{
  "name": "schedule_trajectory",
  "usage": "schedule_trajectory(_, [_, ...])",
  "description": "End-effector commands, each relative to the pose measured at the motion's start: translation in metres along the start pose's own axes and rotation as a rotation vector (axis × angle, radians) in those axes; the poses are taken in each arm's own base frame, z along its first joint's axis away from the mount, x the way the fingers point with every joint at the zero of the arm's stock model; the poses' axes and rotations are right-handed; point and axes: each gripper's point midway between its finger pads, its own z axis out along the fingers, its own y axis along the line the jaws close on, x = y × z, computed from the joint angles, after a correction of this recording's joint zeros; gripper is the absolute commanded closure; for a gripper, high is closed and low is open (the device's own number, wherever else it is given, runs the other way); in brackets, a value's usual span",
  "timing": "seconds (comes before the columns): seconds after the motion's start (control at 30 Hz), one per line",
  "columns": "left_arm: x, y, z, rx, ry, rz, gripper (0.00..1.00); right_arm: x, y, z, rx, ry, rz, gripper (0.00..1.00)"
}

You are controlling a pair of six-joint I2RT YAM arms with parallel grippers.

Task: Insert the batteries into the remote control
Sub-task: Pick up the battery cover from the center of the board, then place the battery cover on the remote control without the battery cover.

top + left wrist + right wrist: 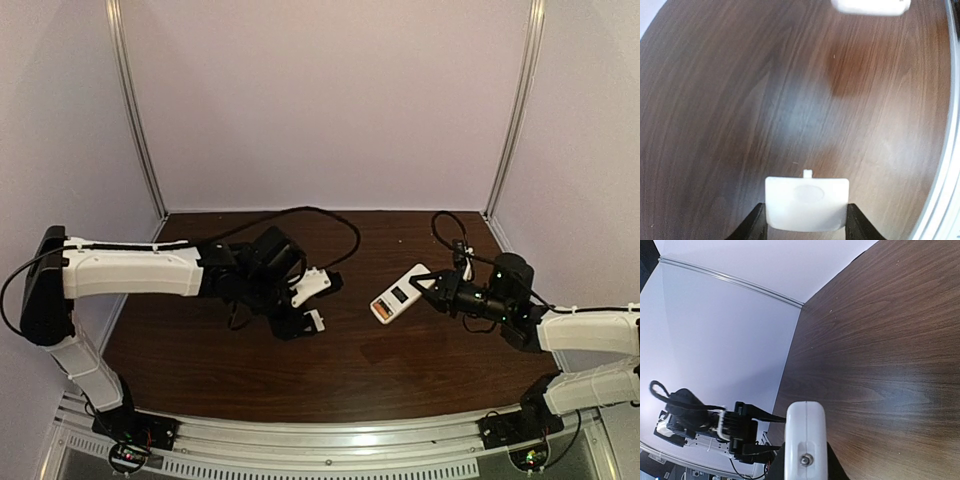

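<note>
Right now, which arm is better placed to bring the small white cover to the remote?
Left, probably. The left tool has the white cover between its fingers, touching both edges; the right tool is shut on the remote control's end, so it can only hold that steady.

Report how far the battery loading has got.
Seemingly done: no loose batteries show on the table, and the remote's recess shows batteries in it. In hand: the right gripper holds the remote, and the left gripper clasps the battery cover. Left: probably fitting that cover onto the remote.
</note>
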Motion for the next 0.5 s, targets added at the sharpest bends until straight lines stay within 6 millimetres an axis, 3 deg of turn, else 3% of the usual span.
schedule_trajectory(0.0, [-0.039, 0.001, -0.036, -0.069, -0.06, -0.136, 0.69, -0.008, -0.001, 0.003, 0.033, -0.104, 0.009, 1.0])
schedule_trajectory(0.13, [-0.056, -0.017, -0.043, -0.043, -0.076, -0.157, 0.68, -0.002, -0.006, 0.004, 0.065, -0.135, 0.017, 1.0])
schedule_trajectory(0.47, [-0.067, -0.045, -0.021, -0.001, -0.02, -0.131, 0.69, 0.017, 0.001, 0.008, 0.06, -0.188, 0.039, 1.0])
